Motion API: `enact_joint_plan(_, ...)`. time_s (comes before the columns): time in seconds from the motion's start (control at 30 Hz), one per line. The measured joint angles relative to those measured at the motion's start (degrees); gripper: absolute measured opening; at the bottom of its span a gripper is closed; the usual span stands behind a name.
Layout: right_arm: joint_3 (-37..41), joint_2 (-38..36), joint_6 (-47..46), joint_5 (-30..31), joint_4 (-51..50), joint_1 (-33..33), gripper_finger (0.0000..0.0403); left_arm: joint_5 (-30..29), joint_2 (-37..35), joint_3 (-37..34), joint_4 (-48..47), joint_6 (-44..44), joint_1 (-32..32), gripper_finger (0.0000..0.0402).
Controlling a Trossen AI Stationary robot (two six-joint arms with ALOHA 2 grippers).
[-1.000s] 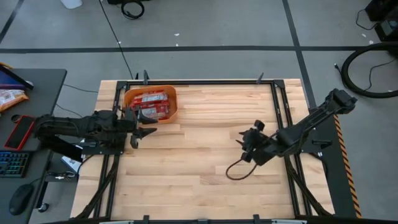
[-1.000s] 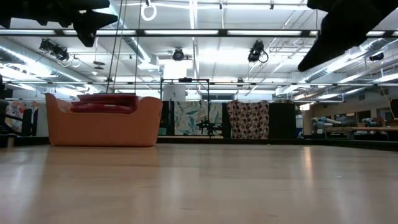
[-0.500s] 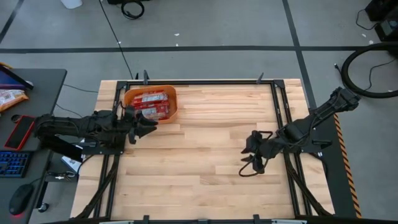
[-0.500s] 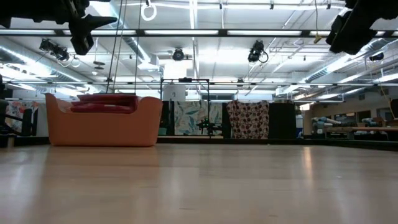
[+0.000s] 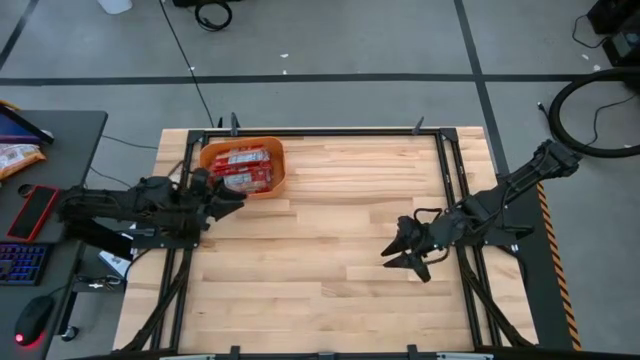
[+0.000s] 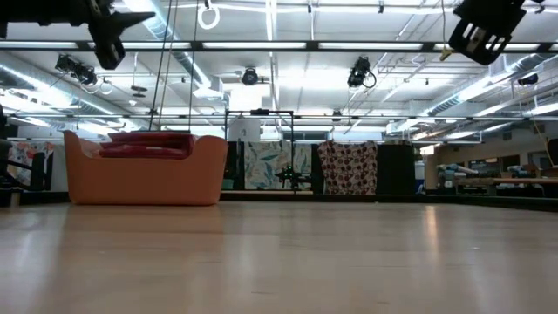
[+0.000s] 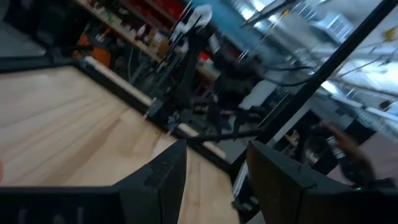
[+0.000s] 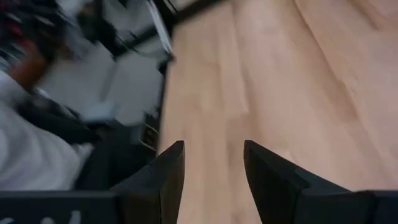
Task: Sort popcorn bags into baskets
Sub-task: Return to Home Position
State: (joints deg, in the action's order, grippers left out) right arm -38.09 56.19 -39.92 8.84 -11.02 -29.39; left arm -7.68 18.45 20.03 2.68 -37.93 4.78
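The orange basket [image 5: 243, 165] stands on its base at the table's far left corner; the low view shows its side wall [image 6: 144, 174]. Several red popcorn bags [image 5: 240, 168] lie flat inside it, and their tops show above the rim [image 6: 148, 143]. My left gripper [image 5: 226, 197] hovers just off the basket's near side, open and empty; its wrist view shows the tabletop, the frame and the room beyond its fingers [image 7: 214, 168]. My right gripper [image 5: 402, 257] hangs over the table's right half, far from the basket, and is also open [image 8: 214, 165] and empty. No bag lies on the table.
Bare wooden tabletop [image 5: 320, 230] spreads between the two arms. Dark metal frame rails run along the table's left and right sides [image 5: 452, 180]. A side desk with a phone and a keyboard [image 5: 30, 215] stands left of the table.
My left gripper has turned and risen slightly, almost in place, ending beside the basket. My right gripper has turned about and shifted slightly toward the near edge; in the low view it has lifted toward the top. The basket and bags have stayed still.
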Motion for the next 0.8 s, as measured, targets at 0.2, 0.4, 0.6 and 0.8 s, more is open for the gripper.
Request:
enact_joint_plan(0.2, 8.8, -4.8, 0.0, 0.0, 17.7, 0.0, 0.017, 0.0, -6.9, 0.0, 0.0, 0.0, -0.1, 0.0172)
enact_joint_plan(0.4, 16.6, -10.0, 0.0, 0.0, 27.4, 0.0, 0.017, 0.0, -10.1, -0.1, 0.8, 0.0, -0.2, 0.0172)
enact_joint_plan(0.6, 22.2, -14.5, 0.0, 0.0, 28.5, 0.0, 0.017, 0.0, -10.8, -8.4, 13.3, 0.0, -0.5, 0.0172)
enact_joint_plan(0.8, 26.7, -17.3, 0.0, 0.0, 28.5, 0.0, 0.017, 0.0, -13.5, -15.4, 13.8, 0.0, -0.5, 0.0172)
